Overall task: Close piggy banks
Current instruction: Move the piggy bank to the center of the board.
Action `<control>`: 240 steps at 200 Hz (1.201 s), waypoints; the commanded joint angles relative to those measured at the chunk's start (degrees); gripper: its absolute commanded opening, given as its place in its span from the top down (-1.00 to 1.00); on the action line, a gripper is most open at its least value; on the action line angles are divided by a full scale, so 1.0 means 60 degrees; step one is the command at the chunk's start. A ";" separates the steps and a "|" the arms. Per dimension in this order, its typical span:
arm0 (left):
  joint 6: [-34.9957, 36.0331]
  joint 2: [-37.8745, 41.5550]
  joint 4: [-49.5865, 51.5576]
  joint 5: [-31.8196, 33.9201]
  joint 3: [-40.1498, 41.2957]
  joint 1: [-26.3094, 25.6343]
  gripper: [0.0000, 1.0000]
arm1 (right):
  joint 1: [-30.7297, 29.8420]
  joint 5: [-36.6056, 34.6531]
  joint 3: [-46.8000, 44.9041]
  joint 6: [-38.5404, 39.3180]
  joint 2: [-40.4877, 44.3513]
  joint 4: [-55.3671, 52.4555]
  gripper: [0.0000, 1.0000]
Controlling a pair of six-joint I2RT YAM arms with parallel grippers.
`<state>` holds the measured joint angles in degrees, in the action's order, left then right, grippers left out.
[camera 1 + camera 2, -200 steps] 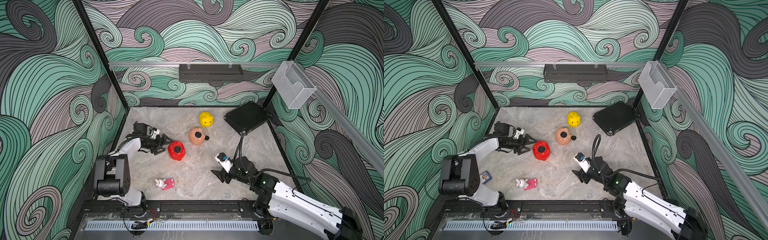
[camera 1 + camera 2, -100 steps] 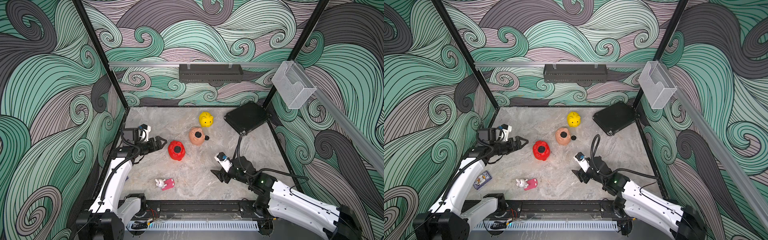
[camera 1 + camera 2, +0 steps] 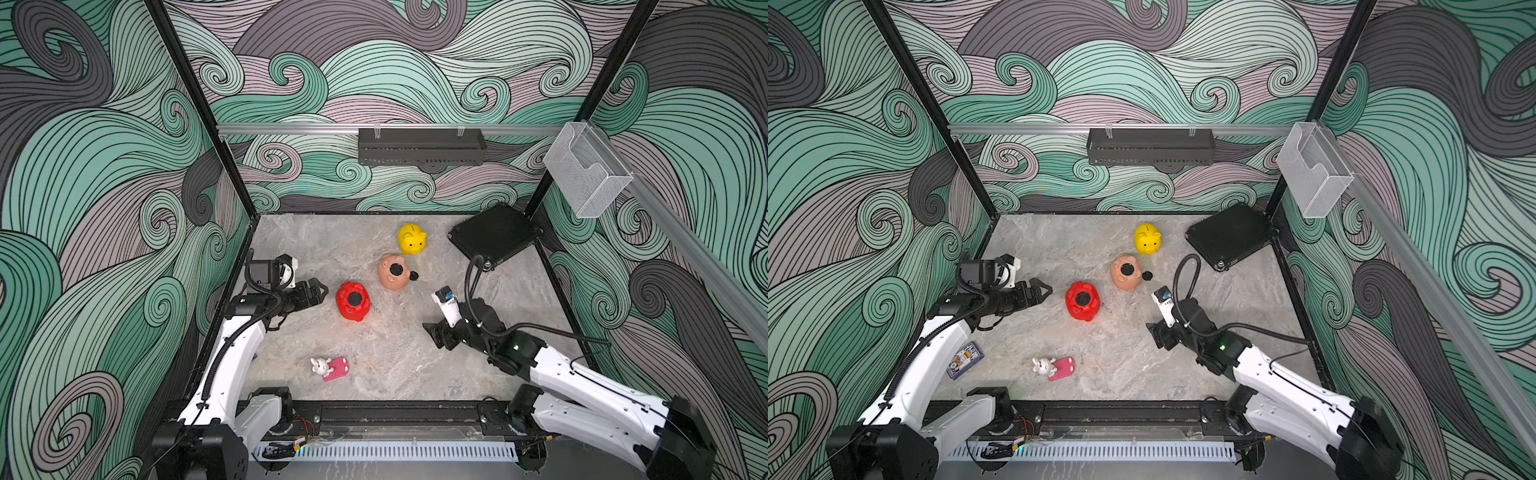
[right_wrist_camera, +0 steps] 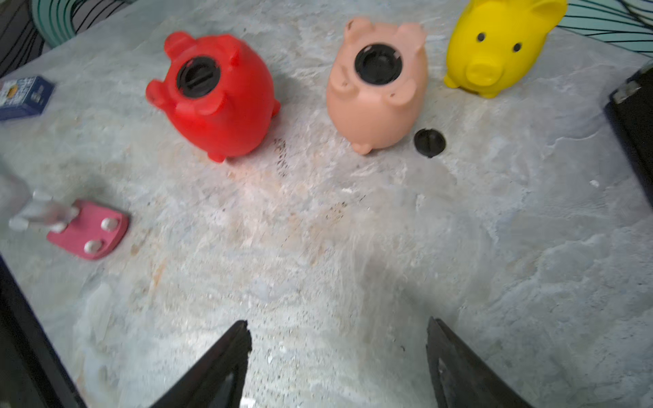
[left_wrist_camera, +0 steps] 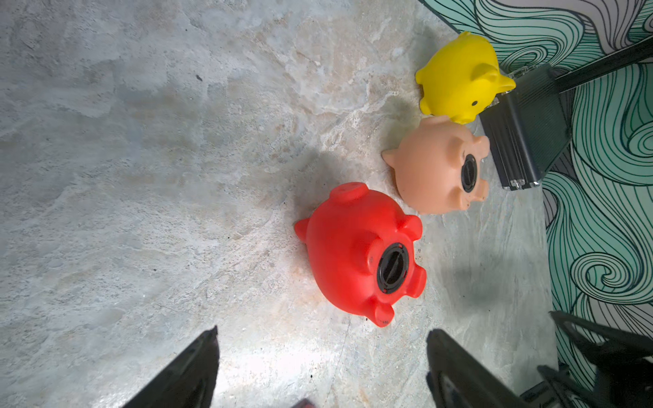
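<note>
Workspace at the hand-over between two pigs. The red pig (image 3: 353,301) lies belly-up left of the desk (image 3: 395,365) centre. The peach pig (image 3: 392,272) lies belly-up at the centre, and the yellow pig (image 3: 412,239) stands on its feet near the far edge.

**Change.** Over the last second the left arm has lifted its gripper and drawn it back a little. The left gripper (image 3: 321,288) now stands just clear of the red pig, its fingers (image 5: 187,371) wide and empty. The right gripper (image 3: 431,336), well apart from the pigs toward the right edge, has spread its fingers (image 4: 219,371) wider, and they hold nothing. No pig has shifted.

**Reading.** The red pig appears closed and released. The peach pig is probably next, and the right fingers seem to be readying for its plug.

**Views compared.**
- The left wrist view shows the red pig's black stopper (image 5: 392,268) seated in the belly hole, slot visible.
- The right wrist view shows the peach pig's hole apparently unplugged and a loose black plug (image 4: 429,142) on the desk just beside it. The left wrist view does not show this plug.
- A card box (image 3: 965,359) near the left edge shows in a top view and in the right wrist view.
- The bunny toy (image 3: 321,366) near the near edge shows in both top views.
- No view shows the yellow pig's belly, so whether it is closed cannot be told.
</note>
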<state>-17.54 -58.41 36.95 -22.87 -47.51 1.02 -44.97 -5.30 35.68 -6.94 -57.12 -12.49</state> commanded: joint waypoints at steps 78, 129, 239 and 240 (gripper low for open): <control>0.0134 -0.0107 0.0537 0.0602 -0.0326 -0.0271 -0.82 | 0.1732 -0.0730 0.8279 -0.0658 -0.6449 -0.3868 -0.56; 0.0152 -0.0120 0.0628 0.0732 -0.0372 -0.0405 -0.82 | 0.2415 -0.0588 1.1406 -0.0966 -0.8932 -0.5145 -0.54; 0.0162 -0.0159 0.0794 0.0942 -0.0432 -0.0549 -0.82 | 0.3069 -0.0438 1.6088 -0.0628 -1.2756 -0.5814 -0.61; 0.0158 -0.0156 0.0797 0.0949 -0.0432 -0.0550 -0.82 | 0.3078 -0.0444 1.6123 -0.0615 -1.2787 -0.5836 -0.61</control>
<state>-17.34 -58.81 40.05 -18.31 -47.66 -1.78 -27.44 -8.14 128.07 -11.18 -131.02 -44.64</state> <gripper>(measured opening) 0.911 0.808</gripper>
